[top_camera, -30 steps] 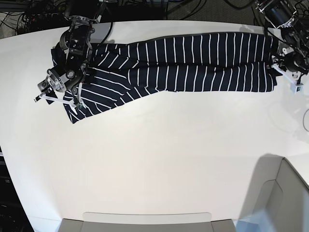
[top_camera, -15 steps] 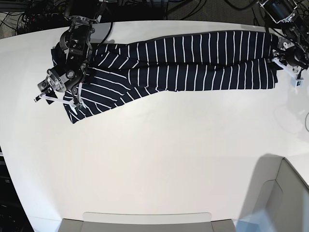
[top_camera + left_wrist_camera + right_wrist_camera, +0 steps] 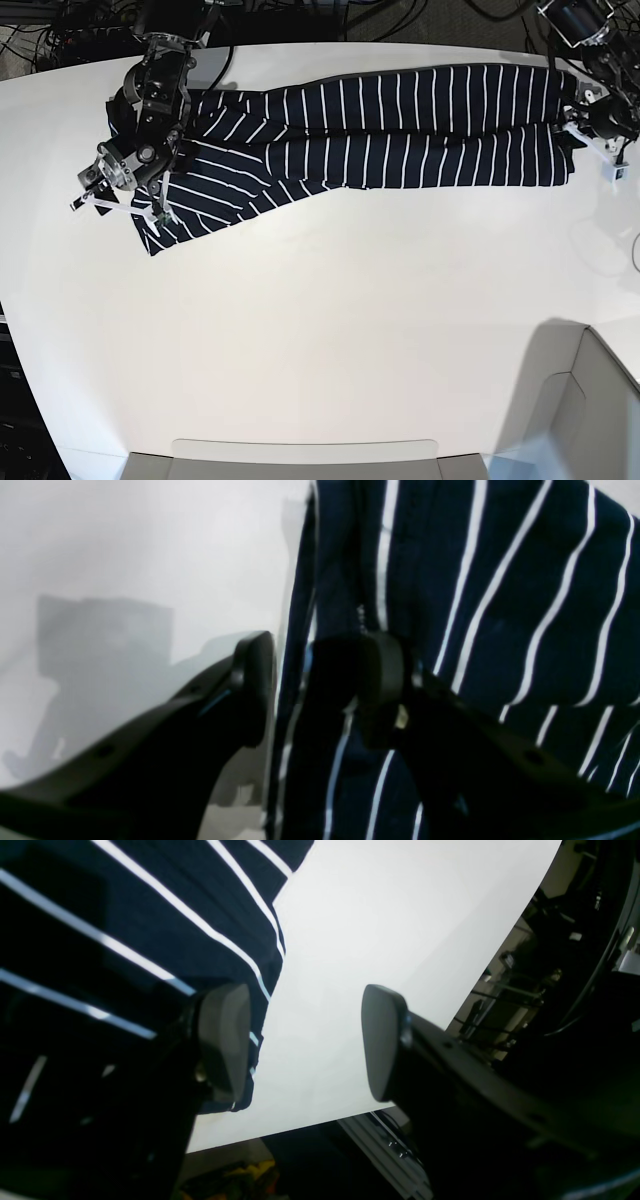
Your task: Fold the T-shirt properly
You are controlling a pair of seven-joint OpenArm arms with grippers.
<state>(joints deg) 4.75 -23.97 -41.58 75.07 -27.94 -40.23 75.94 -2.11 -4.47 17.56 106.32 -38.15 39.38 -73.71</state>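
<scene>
Across the far half of the white bench (image 3: 330,330) lies the T-shirt (image 3: 380,130), folded into a long narrow band running side to side, navy with thin white stripes. One end fans out at the base view's left, where a sleeve or hem corner angles toward the near edge.

Right gripper (image 3: 122,200) sits over that fanned end (base view left). Its wrist view shows the jaws spread wide: one fingertip (image 3: 224,1040) over the striped cloth, the other over bare bench, nothing between them. Released.

Left gripper (image 3: 597,140) is at the opposite end of the band, base view right. In the wrist view its jaws straddle the shirt's edge: one fingertip (image 3: 255,680) over bare bench just beside the fabric, the other over the cloth. A fold of fabric sits in the gap, but the jaws are apart and not pinching it. Frame is blurry, so actual contact can't be confirmed.
</scene>
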